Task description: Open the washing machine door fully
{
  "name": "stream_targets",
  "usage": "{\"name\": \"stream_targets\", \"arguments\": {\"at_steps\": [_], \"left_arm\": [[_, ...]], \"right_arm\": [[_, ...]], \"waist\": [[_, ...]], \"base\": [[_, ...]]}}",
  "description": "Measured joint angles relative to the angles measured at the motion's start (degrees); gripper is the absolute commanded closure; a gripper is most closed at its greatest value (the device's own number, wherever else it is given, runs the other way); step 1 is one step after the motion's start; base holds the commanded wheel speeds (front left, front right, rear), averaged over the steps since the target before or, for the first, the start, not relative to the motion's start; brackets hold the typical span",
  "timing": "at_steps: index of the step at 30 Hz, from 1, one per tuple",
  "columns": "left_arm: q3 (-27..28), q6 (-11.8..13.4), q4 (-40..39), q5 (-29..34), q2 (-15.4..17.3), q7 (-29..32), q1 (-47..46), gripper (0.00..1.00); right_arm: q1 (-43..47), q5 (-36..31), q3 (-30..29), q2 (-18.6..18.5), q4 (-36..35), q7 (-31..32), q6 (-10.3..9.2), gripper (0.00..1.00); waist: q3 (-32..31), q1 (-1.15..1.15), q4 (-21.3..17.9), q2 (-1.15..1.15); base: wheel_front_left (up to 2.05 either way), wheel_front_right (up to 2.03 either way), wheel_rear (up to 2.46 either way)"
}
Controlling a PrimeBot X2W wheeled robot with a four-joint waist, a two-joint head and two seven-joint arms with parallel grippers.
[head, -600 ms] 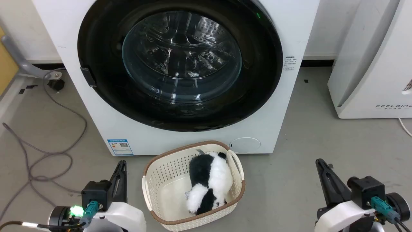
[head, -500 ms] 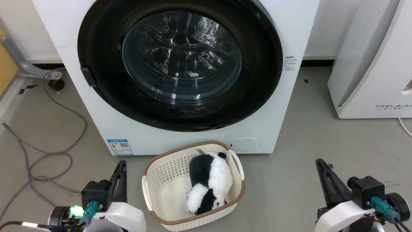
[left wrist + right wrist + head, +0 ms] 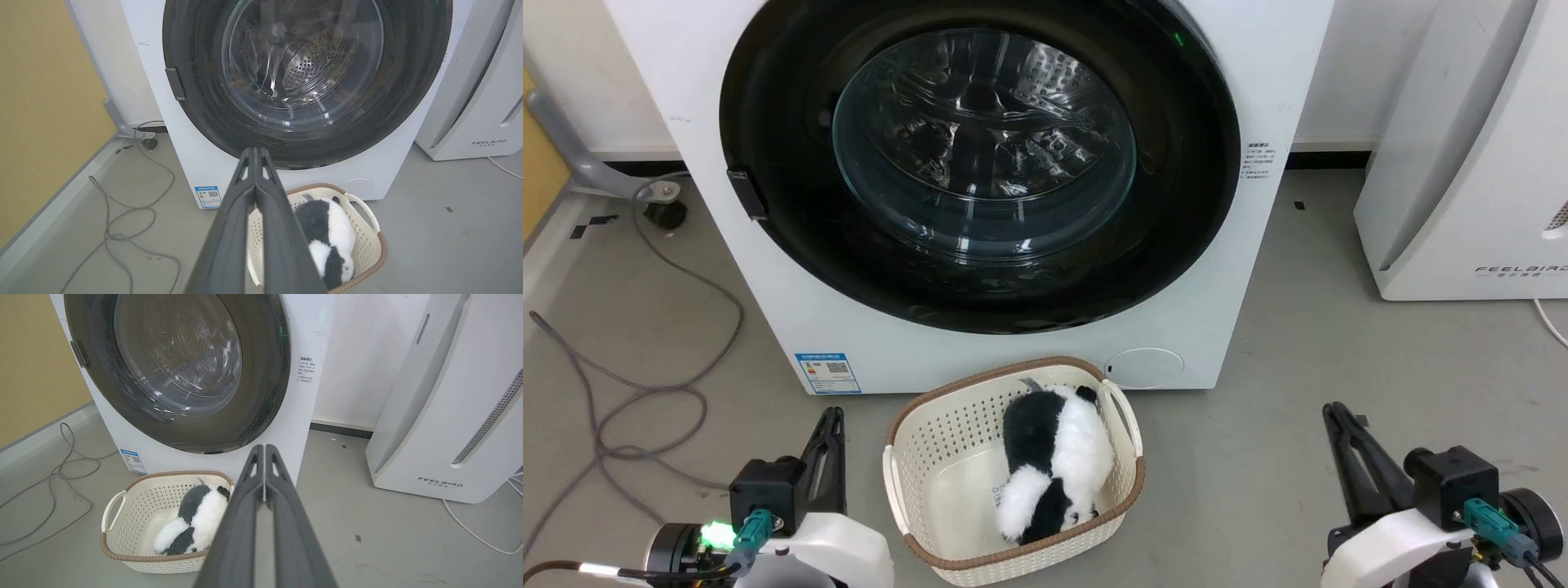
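The white washing machine (image 3: 980, 359) stands ahead, its round black door (image 3: 1176, 204) lying flat against the front, glass bowl centre (image 3: 984, 143) bulging out. A small black handle tab (image 3: 746, 193) sits on the door's left edge. The door (image 3: 204, 110) and its handle tab (image 3: 175, 83) also show in the left wrist view, and the door (image 3: 261, 404) in the right wrist view. My left gripper (image 3: 832, 415) rests low at the lower left, shut and holding nothing, well short of the door. At the lower right my right gripper (image 3: 1333, 410) is likewise shut and apart from the machine.
A cream basket (image 3: 931, 441) with a black and white plush toy (image 3: 1054, 465) sits on the floor right before the machine. Grey cables (image 3: 645, 392) loop at the left. A white FEELBIRD appliance (image 3: 1462, 204) stands to the right. A yellow wall (image 3: 41, 102) bounds the left.
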Motion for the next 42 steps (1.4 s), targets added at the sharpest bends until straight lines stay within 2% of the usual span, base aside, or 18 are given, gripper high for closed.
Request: {"name": "stream_targets", "arguments": {"at_steps": [9, 14, 15, 17, 23, 28, 29, 30, 42], "left_arm": [[-0.3, 0.3, 0.1, 0.0, 0.0, -0.2, 0.0, 0.0], [-1.0, 1.1, 0.4, -0.1, 0.0, -1.1, 0.0, 0.0], [-1.0, 1.2, 0.4, -0.1, 0.0, -1.1, 0.0, 0.0], [-1.1, 1.4, 0.5, -0.1, 0.0, -1.5, 0.0, 0.0], [-1.5, 1.9, 0.7, -0.5, 0.0, -2.2, 0.0, 0.0], [-1.8, 2.4, 0.9, -0.5, 0.0, -2.9, 0.0, 0.0], [-2.0, 2.6, 1.1, -0.5, 0.0, -3.2, -0.1, 0.0], [-2.1, 2.7, 1.2, -0.5, 0.0, -3.4, -0.2, 0.0], [-2.9, 3.4, 1.4, -0.5, 0.0, -4.7, -2.1, 0.0]], "right_arm": [[0.1, 0.8, -0.2, 0.0, -0.1, -0.3, 0.0, 0.0], [0.1, 4.6, -0.8, 0.0, -0.4, -1.1, 0.0, 0.0], [0.1, 5.3, -0.8, 0.0, -0.4, -1.1, 0.0, 0.25], [0.1, 7.2, -1.0, 0.0, -0.4, -1.5, 0.0, 1.0], [0.0, 13.8, -1.6, 0.0, -0.2, -2.1, -0.01, 1.0], [-1.7, 22.0, -2.4, 0.0, 1.6, -2.8, -0.01, 1.0], [-3.7, 26.0, -3.3, 0.0, 2.6, -3.2, -0.01, 1.0], [-4.2, 27.4, -3.7, 0.0, 3.1, -3.1, -0.01, 1.0], [-12.6, 40.2, -7.5, -1.7, 11.5, -2.0, -0.01, 1.0]], "waist": [[0.1, 0.0, 0.0, 0.0], [0.2, 0.0, 0.0, 0.0], [0.2, 0.0, 0.0, 0.0], [0.2, 0.0, 0.0, 0.0], [0.4, 0.0, 0.1, 0.0], [0.9, 0.0, 0.2, 0.0], [1.3, 0.0, 0.3, 0.0], [1.4, 0.0, 0.4, 0.0], [3.3, 0.0, 1.4, 0.0]], "base": [[0.0, 0.0, 0.0], [0.0, 0.0, 0.0], [0.0, 0.0, 0.0], [0.0, 0.0, 0.0], [0.0, 0.0, 0.0], [0.0, 0.0, 0.0], [0.0, 0.0, 0.0], [0.0, 0.0, 0.0], [0.0, 0.0, 0.0]]}}
